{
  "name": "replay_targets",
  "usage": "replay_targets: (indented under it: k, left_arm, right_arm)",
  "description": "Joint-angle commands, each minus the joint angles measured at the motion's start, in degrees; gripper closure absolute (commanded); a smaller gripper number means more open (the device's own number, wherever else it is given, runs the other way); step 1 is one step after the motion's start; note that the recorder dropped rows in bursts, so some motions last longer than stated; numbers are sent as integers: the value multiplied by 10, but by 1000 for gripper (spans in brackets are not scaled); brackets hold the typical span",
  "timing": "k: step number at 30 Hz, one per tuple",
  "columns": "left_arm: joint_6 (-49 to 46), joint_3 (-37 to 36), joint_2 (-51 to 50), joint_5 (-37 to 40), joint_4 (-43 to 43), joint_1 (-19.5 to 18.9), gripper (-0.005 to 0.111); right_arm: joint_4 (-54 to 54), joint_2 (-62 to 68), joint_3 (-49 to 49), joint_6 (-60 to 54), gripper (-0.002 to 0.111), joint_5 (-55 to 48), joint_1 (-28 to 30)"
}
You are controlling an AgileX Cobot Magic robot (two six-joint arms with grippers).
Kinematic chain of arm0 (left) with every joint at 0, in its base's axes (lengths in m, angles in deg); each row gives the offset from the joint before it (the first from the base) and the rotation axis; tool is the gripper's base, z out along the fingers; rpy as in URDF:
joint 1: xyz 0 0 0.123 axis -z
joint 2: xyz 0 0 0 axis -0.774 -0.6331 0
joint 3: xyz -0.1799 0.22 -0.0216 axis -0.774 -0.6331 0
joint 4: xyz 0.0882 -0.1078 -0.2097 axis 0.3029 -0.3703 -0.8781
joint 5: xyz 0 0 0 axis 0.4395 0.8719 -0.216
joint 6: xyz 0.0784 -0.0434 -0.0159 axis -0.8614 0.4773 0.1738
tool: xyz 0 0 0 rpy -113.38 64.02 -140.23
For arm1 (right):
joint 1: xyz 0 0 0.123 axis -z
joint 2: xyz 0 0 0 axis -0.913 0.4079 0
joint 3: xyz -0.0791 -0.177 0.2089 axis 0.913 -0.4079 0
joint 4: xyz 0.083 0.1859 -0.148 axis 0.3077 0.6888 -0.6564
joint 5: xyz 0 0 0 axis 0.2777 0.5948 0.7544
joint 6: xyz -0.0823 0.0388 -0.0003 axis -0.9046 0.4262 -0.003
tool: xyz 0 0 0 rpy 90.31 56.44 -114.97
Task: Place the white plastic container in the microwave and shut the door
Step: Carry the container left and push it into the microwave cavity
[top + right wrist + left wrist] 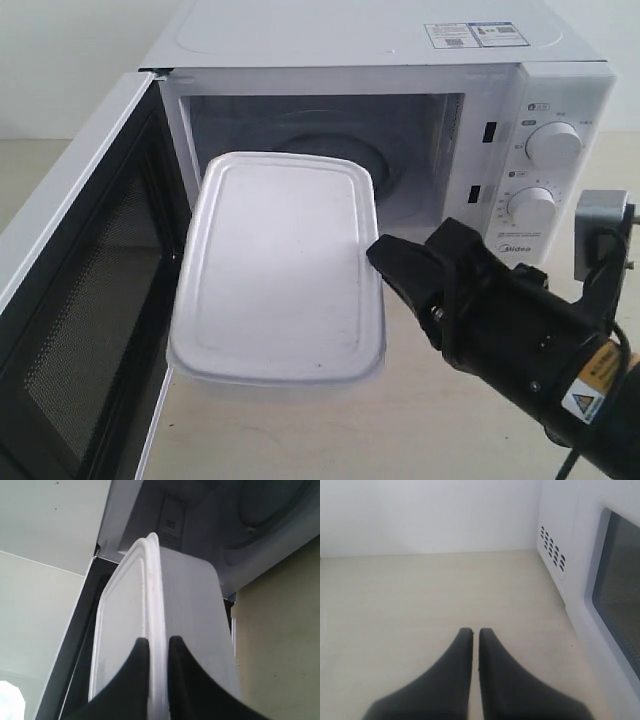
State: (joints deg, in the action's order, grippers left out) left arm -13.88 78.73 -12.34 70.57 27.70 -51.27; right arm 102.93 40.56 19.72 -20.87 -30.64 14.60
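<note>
Container held at the open mouth of the microwave (400,40).
The left fingers (455,680) hang over the surface (410,590) beside the microwave, nearly pressed together with nothing between them. The door (70,300) stands swung open at the left. The white plastic container (280,270) is tilted steeply in the air, its far end at the cavity's threshold. The right fingers (135,680) pinch the rim of its right edge.
</note>
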Motion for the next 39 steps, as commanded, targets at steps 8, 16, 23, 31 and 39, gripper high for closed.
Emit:
replay_targets:
  k: [8, 16, 23, 31, 39]
  left_arm:
    - [5, -2, 2, -3, -4, 4, 102]
    - [5, -2, 2, -3, -4, 4, 102]
    - [5, -2, 2, -3, -4, 4, 102]
    - [5, -2, 2, -3, -4, 4, 102]
    - [5, -2, 2, -3, -4, 4, 102]
  right_arm:
    - [100, 90, 73, 33, 108, 76, -5]
    - [114, 178, 110, 69, 108, 107, -5]
    - [175, 208, 153, 52, 108, 97, -5]
    - [230, 225, 207, 21, 108, 67, -5]
    - [272, 260, 251, 16, 108, 65, -5]
